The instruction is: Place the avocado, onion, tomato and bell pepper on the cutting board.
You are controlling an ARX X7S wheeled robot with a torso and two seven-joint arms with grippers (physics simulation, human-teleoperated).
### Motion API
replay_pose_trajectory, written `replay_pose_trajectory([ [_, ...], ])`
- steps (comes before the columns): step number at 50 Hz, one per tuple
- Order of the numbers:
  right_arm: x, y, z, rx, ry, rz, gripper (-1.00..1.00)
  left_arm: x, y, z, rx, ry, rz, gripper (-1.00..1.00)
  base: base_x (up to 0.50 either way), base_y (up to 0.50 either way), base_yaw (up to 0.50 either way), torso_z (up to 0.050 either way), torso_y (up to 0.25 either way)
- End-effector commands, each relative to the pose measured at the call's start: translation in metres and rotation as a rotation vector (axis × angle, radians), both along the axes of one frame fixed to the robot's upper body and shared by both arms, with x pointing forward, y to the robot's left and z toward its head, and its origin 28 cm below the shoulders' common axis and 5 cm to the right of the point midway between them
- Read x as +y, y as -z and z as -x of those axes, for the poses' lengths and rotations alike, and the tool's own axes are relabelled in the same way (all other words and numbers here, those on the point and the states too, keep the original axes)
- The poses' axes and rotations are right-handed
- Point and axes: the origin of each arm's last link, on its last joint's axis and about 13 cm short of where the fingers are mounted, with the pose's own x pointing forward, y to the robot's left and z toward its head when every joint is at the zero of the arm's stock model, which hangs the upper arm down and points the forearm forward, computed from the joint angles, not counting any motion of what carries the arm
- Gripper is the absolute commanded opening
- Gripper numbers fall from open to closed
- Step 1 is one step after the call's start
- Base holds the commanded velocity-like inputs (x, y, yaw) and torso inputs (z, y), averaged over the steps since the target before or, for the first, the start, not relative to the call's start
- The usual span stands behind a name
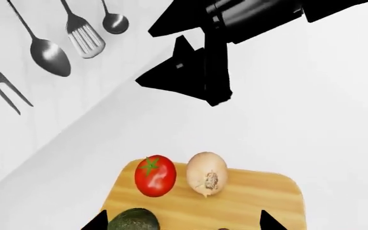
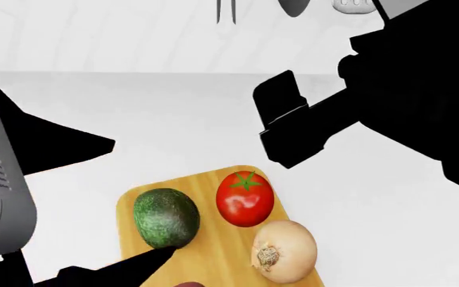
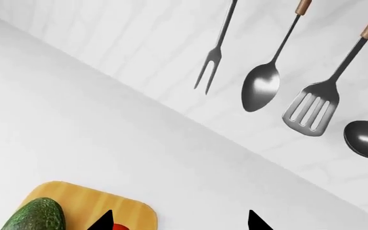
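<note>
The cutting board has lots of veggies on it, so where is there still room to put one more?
The cutting board is crowded: avocado, tomato and onion sit close together. A bare wood strip shows beyond the onion, toward the board's far end. The white counter between board and wall is bare too.

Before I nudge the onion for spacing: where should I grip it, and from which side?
Grip the onion across its round middle, coming from above: it lies on its side on the cutting board, root tuft sideways, and the tomato crowds one flank.
</note>
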Motion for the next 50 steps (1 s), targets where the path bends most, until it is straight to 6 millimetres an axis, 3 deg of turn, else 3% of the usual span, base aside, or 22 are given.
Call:
replay_pose_trajectory([
  [1, -0.002, -0.001, 0.004, -0.009, 0.007, -0.004, 1.00, 0.019, -0.010, 0.019, -0.056, -0.064, 0.047, 1.00, 0.00, 0.00, 0.00, 0.000, 0.000],
  [7, -0.003, -0.001, 0.005, -0.014, 0.010, -0.015, 1.00, 0.026, -0.010, 0.030, -0.077, -0.090, 0.072, 1.00, 0.00, 0.00, 0.00, 0.000, 0.000],
  [14, -0.005, -0.006, 0.022, -0.058, 0.020, -0.035, 1.00, 0.036, -0.004, 0.034, -0.106, -0.152, 0.101, 1.00, 0.00, 0.00, 0.00, 0.000, 0.000],
  [28, 0.007, 0.001, 0.091, -0.224, -0.009, -0.119, 1.00, 0.050, -0.001, 0.043, -0.175, -0.259, 0.212, 1.00, 0.00, 0.00, 0.00, 0.000, 0.000],
  [39, 0.012, 0.016, 0.107, -0.354, 0.038, -0.214, 1.00, 0.050, -0.011, 0.069, -0.312, -0.298, 0.289, 1.00, 0.00, 0.00, 0.00, 0.000, 0.000],
  [50, 0.012, 0.020, 0.118, -0.497, 0.084, -0.347, 1.00, 0.059, 0.000, 0.067, -0.465, -0.412, 0.467, 1.00, 0.00, 0.00, 0.00, 0.000, 0.000],
])
